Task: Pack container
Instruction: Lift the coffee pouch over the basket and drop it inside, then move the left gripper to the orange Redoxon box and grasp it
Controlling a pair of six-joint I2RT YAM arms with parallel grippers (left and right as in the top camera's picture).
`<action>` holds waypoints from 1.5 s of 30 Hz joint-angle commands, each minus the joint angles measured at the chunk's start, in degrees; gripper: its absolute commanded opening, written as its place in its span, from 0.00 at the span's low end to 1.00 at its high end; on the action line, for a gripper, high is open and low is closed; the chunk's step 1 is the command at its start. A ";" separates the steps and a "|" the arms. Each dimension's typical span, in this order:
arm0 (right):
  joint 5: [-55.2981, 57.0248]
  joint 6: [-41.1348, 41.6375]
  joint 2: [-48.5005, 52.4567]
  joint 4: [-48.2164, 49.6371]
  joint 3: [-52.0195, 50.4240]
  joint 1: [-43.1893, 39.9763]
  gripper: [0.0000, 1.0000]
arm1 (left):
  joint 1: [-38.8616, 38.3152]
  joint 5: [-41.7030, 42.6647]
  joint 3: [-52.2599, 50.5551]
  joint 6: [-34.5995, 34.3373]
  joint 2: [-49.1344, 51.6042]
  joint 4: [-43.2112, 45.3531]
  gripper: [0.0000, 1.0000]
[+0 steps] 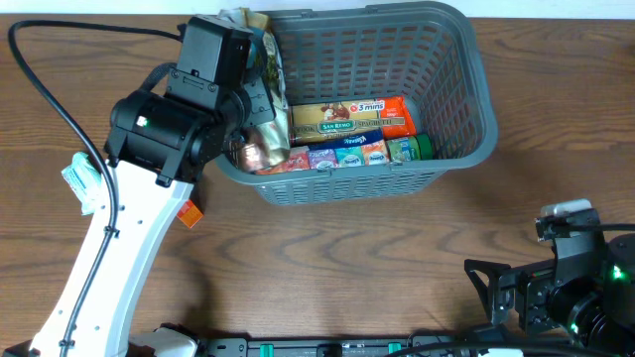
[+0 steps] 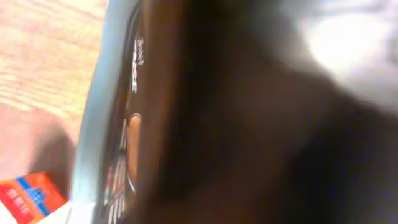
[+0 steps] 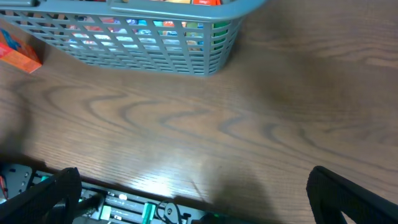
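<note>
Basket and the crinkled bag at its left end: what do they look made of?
Basket: moulded grey plastic, matte. The slotted lattice walls and thick rim look like one even piece. Bag: probably metallised foil film, glossy. It creases sharply and throws coppery glints, though the arm hides part of it.

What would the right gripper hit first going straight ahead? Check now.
Probably the bare table, since the right gripper seems angled down; otherwise the near wall of the container. Depth is unclear.
</note>
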 commanded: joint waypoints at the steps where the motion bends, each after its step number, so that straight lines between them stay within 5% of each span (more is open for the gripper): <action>1: -0.04 -0.11 0.07 -0.13 0.11 -0.46 0.99 | -0.02 -0.92 5.31 0.24 -2.21 1.44 0.98; 4: -0.04 -0.11 0.07 -0.13 0.11 -0.46 0.99 | -0.02 -3.54 10.91 4.15 -4.28 0.13 0.99; 7: -0.04 -0.11 0.07 -0.13 0.11 -0.46 0.99 | 0.00 -15.72 16.76 4.17 -7.78 -5.57 0.99; 16: -0.04 -0.11 0.07 -0.13 0.11 -0.46 0.99 | 11.08 -30.23 17.97 -7.78 -19.54 -27.96 0.98; 22: -0.04 -0.11 0.07 -0.13 0.11 -0.46 0.99 | 14.71 -26.23 12.46 -15.61 -21.44 -37.35 0.98; 32: -0.04 -0.11 0.07 -0.13 0.11 -0.46 0.99 | 16.37 -13.88 -7.15 -17.22 -17.84 -25.92 0.98; 45: -0.04 -0.11 0.07 -0.13 0.11 -0.46 0.99 | 29.42 1.99 -17.44 -0.70 -10.23 -14.49 0.98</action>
